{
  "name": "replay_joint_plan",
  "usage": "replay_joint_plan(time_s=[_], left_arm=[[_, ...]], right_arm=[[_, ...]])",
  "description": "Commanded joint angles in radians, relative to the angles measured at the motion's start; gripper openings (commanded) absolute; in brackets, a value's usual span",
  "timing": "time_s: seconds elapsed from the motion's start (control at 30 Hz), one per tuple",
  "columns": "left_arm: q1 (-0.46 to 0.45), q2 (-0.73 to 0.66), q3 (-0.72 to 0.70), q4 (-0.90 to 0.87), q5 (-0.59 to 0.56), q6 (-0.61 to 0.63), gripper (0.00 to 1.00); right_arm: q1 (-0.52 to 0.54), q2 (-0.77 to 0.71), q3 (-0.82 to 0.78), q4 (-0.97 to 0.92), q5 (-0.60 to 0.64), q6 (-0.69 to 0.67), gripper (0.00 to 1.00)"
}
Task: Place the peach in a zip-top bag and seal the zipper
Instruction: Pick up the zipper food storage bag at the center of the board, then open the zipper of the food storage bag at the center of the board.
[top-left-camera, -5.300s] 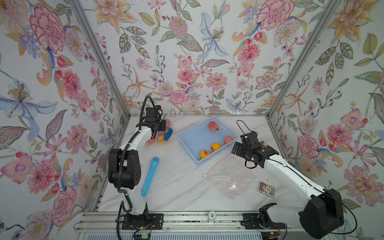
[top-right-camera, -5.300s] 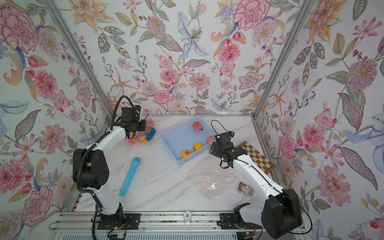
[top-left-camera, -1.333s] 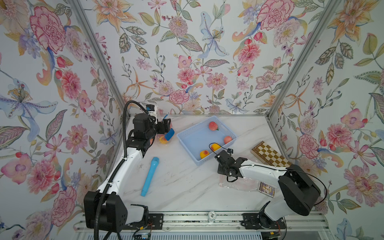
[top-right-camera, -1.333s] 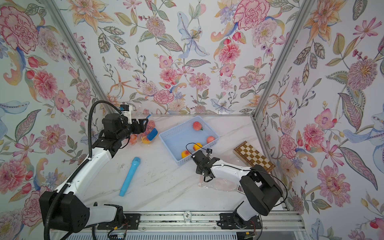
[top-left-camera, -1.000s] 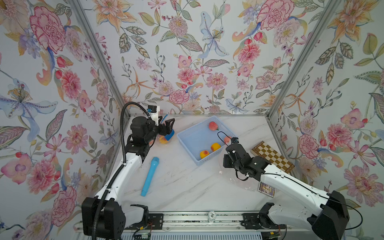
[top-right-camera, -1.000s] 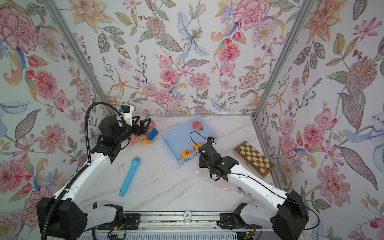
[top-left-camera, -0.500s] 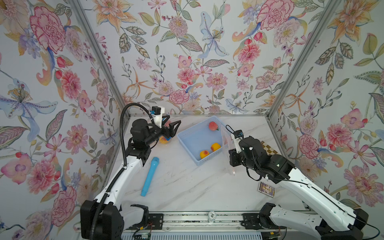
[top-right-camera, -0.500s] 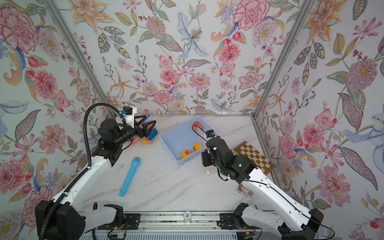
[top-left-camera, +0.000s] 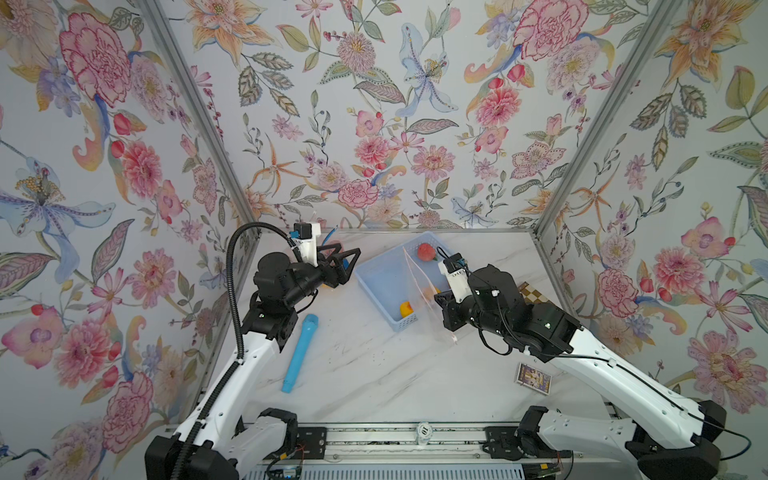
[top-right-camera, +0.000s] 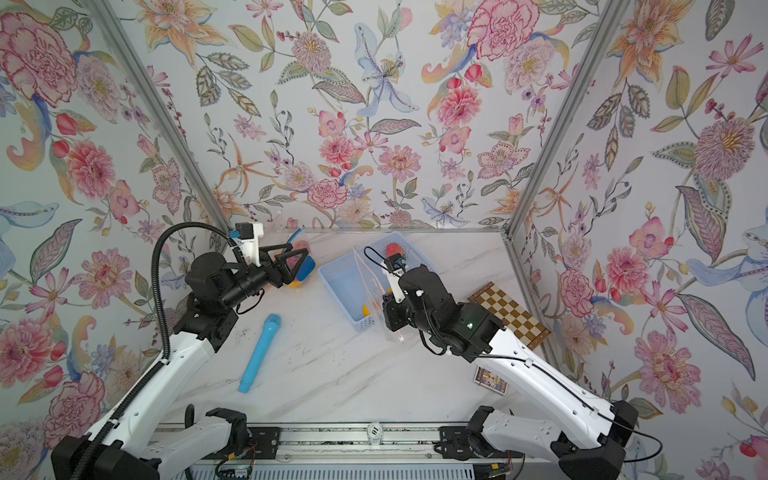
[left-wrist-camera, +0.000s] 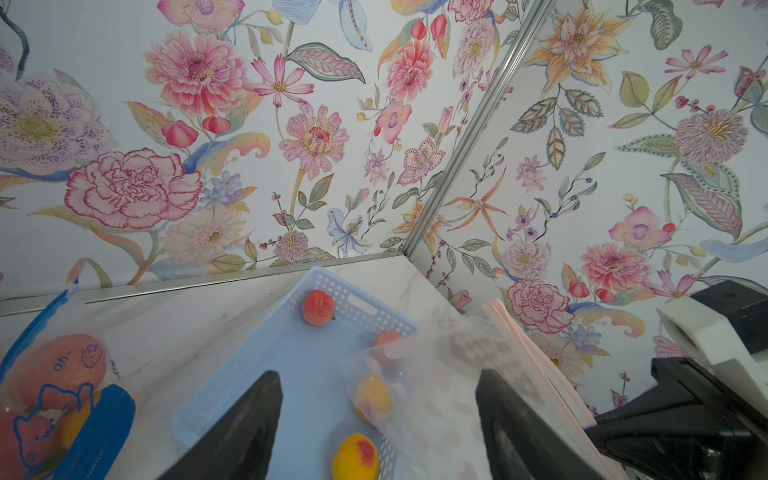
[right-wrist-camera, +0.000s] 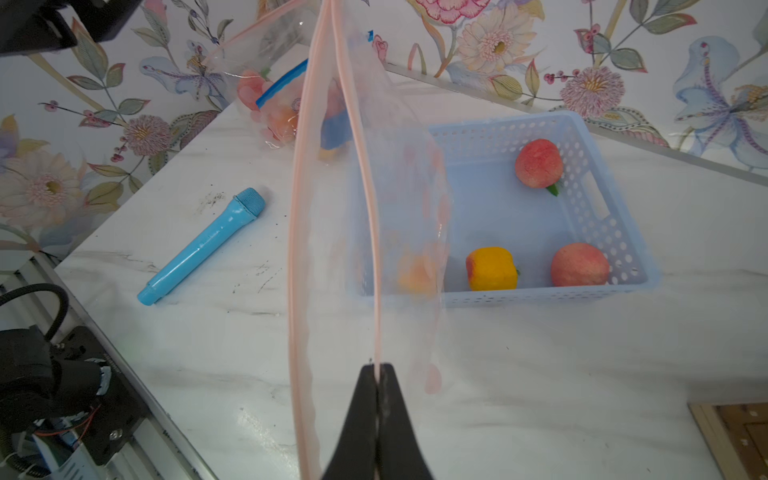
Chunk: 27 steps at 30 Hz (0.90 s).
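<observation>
The zip-top bag (right-wrist-camera: 399, 199) is thin, limp film, probably slippery. Its pink zipper strip is the stiffest part to hold, and the right gripper (right-wrist-camera: 377, 374) pinches one lip there, closed tight. The bag hangs over the 3 o'clock side of the basket (right-wrist-camera: 540, 296), mouth parted and apparently empty.

The peach (top-left-camera: 424, 251) lies in the basket's 12 o'clock corner. It looks light, round and matte, likely to roll, so a grasp across its middle suits it. A second peach (right-wrist-camera: 579, 264) and two yellow fruits (right-wrist-camera: 491, 269) share the basket.

The left gripper (top-left-camera: 348, 254) hovers at the basket's 9 o'clock, jaws wide and empty. A blue-zip bag (left-wrist-camera: 62, 374) holding fruit lies on the table at 10 o'clock.
</observation>
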<state>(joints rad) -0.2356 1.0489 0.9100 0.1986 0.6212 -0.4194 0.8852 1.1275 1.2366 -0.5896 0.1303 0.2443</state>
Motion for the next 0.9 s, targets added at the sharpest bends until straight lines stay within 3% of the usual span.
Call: replay_joint_plan(time_s=[0.0, 0.27, 0.47, 0.87], left_arm=[[-0.011, -0.064, 0.004, -0.097, -0.008, -0.050, 0.76], [-0.011, -0.176, 0.009, -0.188, -0.023, -0.074, 0.75], [-0.033, -0.187, -0.038, -0.111, 0.034, -0.180, 0.74], [-0.068, -0.181, -0.048, -0.189, -0.064, -0.135, 0.80]], right_arm=[[0.016, 0.023, 0.002, 0.211, -0.064, -0.017, 0.00], [0.025, 0.154, 0.062, 0.446, -0.151, -0.028, 0.00], [0.045, 0.257, 0.118, 0.534, -0.163, -0.012, 0.00], [0.088, 0.416, 0.227, 0.586, -0.181, 0.015, 0.00]])
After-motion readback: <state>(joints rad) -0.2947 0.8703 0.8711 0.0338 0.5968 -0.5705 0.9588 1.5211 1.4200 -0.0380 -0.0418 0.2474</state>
